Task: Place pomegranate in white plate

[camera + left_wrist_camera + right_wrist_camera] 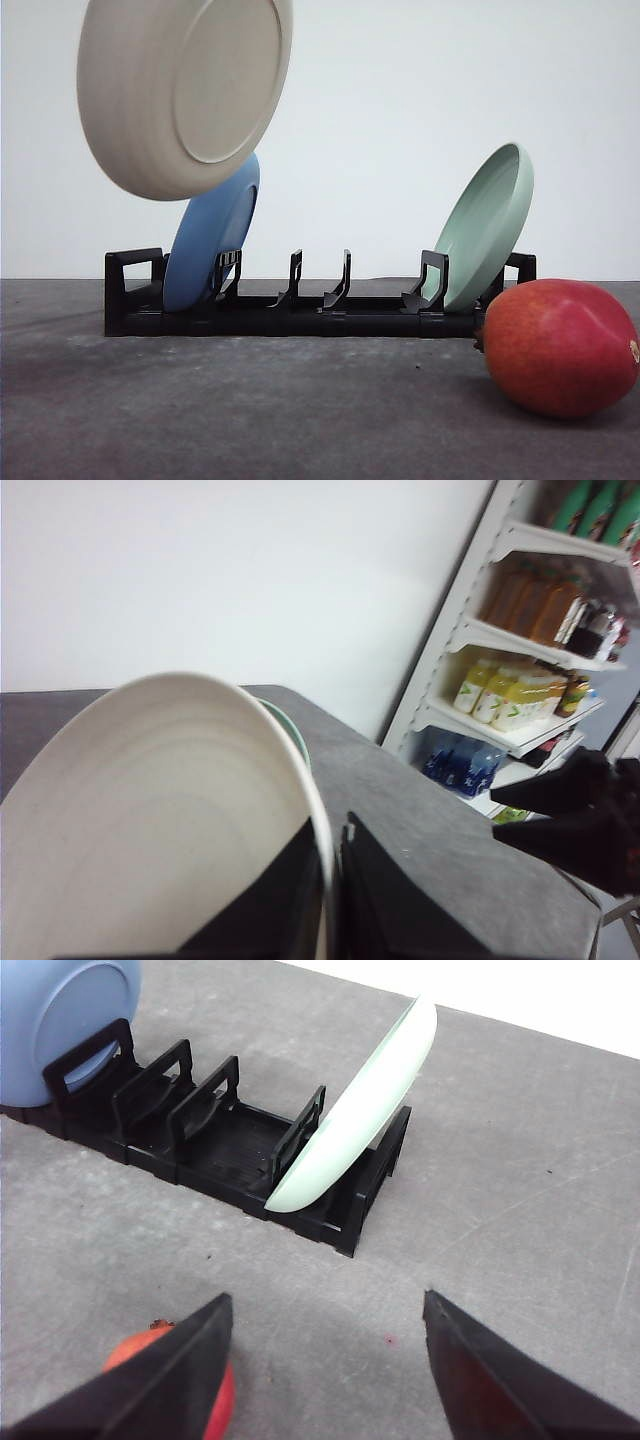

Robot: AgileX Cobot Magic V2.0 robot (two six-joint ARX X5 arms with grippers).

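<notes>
The plate [183,92] is held aloft by its rim in the closed left gripper [333,880]. The pomegranate [560,346] lies on the table [250,410], apparently just beside the wide-open, empty right gripper [325,1375]. Setting the plate flat comes next.

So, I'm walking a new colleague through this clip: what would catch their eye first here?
Probably the white plate, held tilted in the air above the rack's left end, its rim pinched by the left gripper. Next, the pomegranate lying on the table at front right, with the open right gripper hovering just beside it.
</notes>
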